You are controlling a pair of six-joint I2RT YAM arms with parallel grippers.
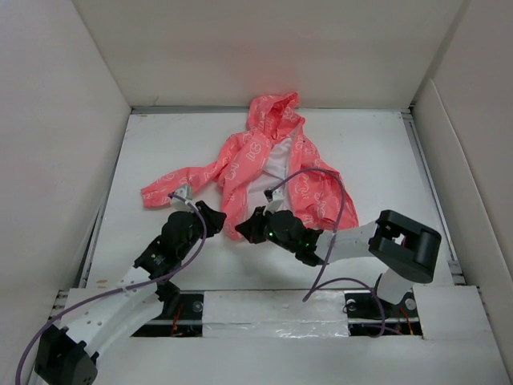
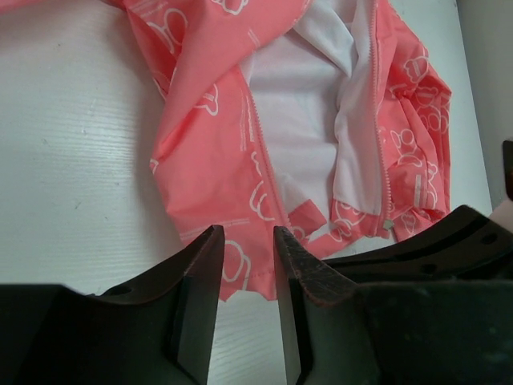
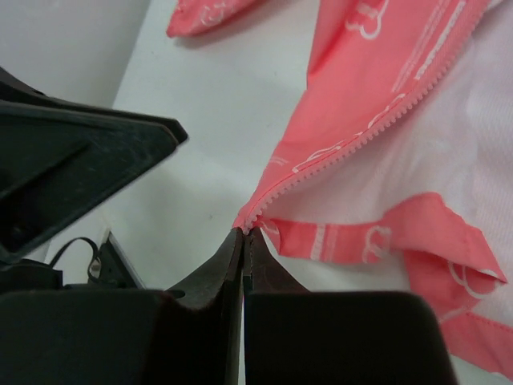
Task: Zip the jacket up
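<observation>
The coral-pink jacket (image 1: 264,156) lies open on the white table (image 1: 369,152), hood at the far end and white lining showing. My right gripper (image 1: 244,228) is shut on the bottom corner of one front edge, right at the lower end of its zipper teeth (image 3: 353,148); in the right wrist view the fingertips (image 3: 244,234) pinch that corner of the jacket (image 3: 377,88). My left gripper (image 1: 215,215) stands just to the left. In the left wrist view its jaws (image 2: 248,241) are apart over the jacket (image 2: 208,136) hem, holding nothing. The other zipper edge (image 2: 381,160) runs down the right.
White walls (image 1: 64,120) enclose the table on three sides. The left gripper's black body (image 3: 80,160) sits close beside the right fingers. A purple cable (image 1: 341,200) loops over the right arm above the jacket's right sleeve.
</observation>
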